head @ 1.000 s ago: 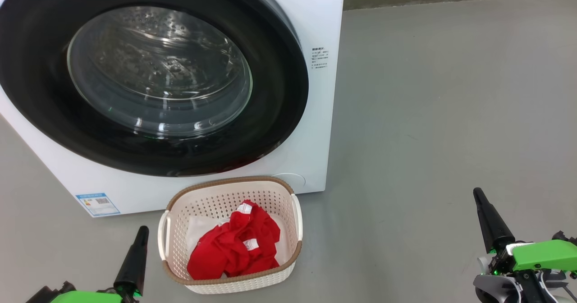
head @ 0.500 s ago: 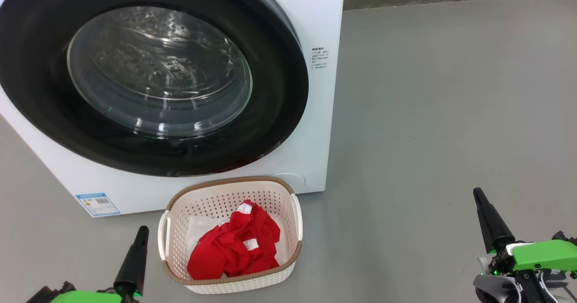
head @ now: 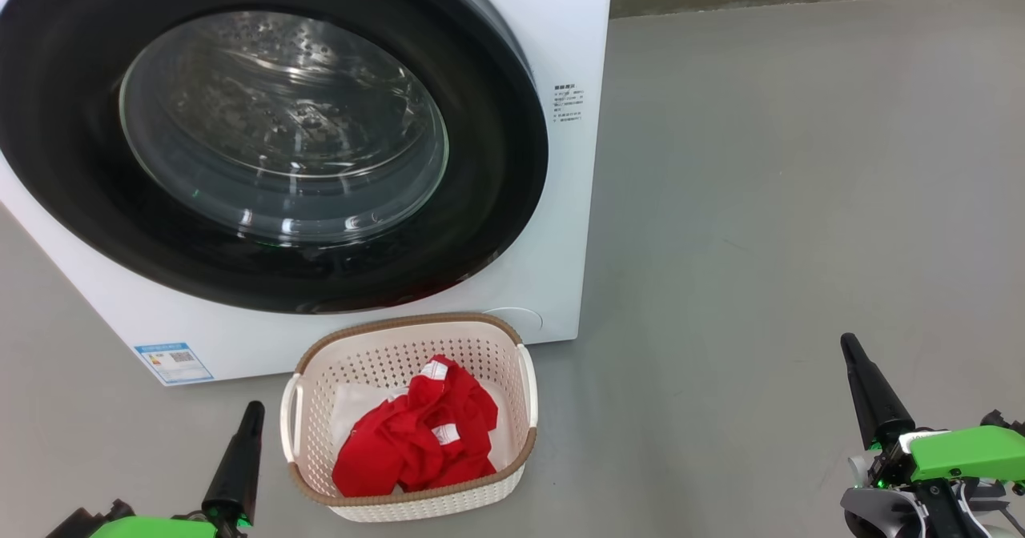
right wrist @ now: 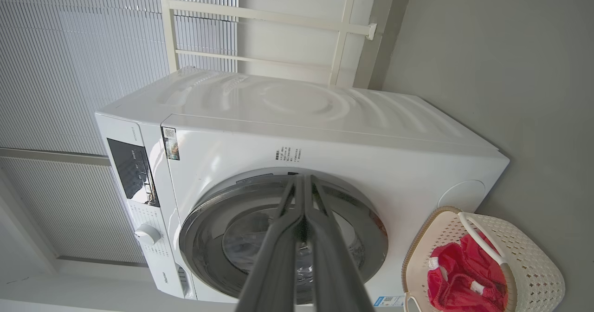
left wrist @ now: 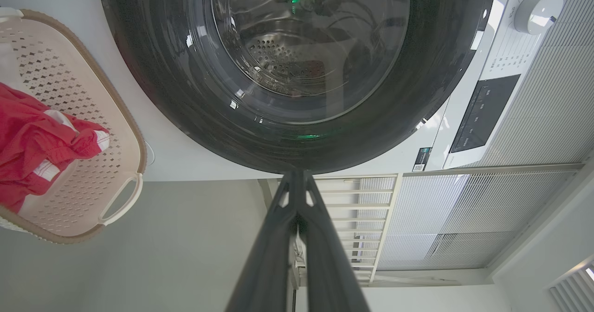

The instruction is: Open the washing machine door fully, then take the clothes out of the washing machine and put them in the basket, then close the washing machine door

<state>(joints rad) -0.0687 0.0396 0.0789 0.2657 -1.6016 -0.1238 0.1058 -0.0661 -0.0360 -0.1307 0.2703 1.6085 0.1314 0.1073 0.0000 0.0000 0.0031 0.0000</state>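
The white washing machine [head: 560, 202] fills the upper left of the head view. Its round black-rimmed door [head: 496, 162] lies flat against the front, glass window [head: 280, 122] showing the steel drum. Red clothes [head: 424, 442] lie in the cream basket [head: 528, 398] on the floor just before the machine. My left gripper [head: 255, 407] is shut, low at the basket's left. My right gripper [head: 846, 341] is shut, far to the right over bare floor. The left wrist view has the door [left wrist: 185, 107], the basket [left wrist: 120, 131] and the left gripper [left wrist: 297, 174]. The right wrist view has the machine [right wrist: 325, 117], the clothes [right wrist: 455, 275] and the right gripper [right wrist: 304, 178].
Grey floor [head: 801, 202] spreads to the right of the machine, ending at a dark skirting at the back. A blue sticker [head: 174, 362] sits low on the machine's front. White louvred panels [right wrist: 69, 47] and a pale railing stand behind the machine.
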